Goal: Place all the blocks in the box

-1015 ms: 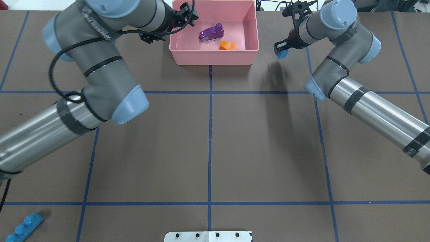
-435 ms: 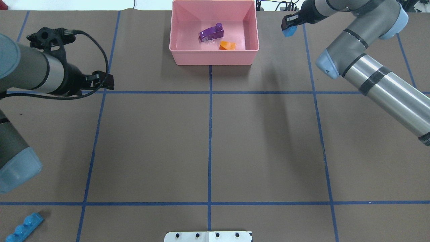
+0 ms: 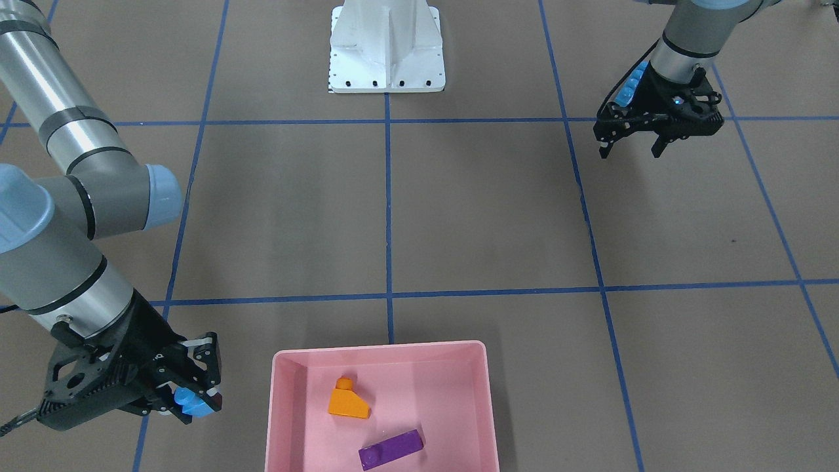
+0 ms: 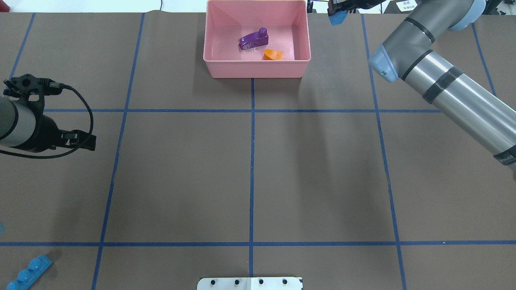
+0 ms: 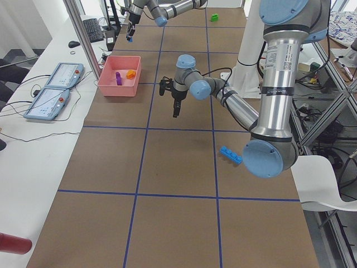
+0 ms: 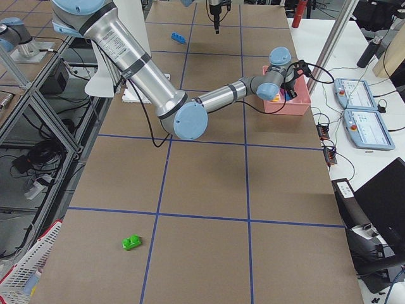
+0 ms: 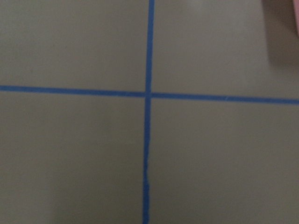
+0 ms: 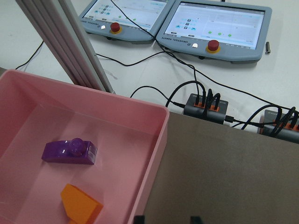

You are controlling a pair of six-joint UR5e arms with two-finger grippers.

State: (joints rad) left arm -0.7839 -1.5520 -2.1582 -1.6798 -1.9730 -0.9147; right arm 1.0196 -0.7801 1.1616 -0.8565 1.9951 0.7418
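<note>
Table (image 4: 250, 181): your box (image 4: 258, 69) holds purple block (image 4: 254, 40), orange block (image 4: 273, 54). Right gripper (image 3: 198, 396) clamps cube (image 3: 191, 402); left gripper (image 3: 629, 149) seemingly spread. Long brick (image 4: 28, 274), green brick (image 6: 131, 242) remain.

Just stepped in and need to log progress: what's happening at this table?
The right gripper holds the small blue cube beside the pink box, not yet over it. The purple brick and orange brick already lie inside. The left gripper hangs open and empty above the table. The long blue brick and the green brick lie out on the table, untouched.
</note>
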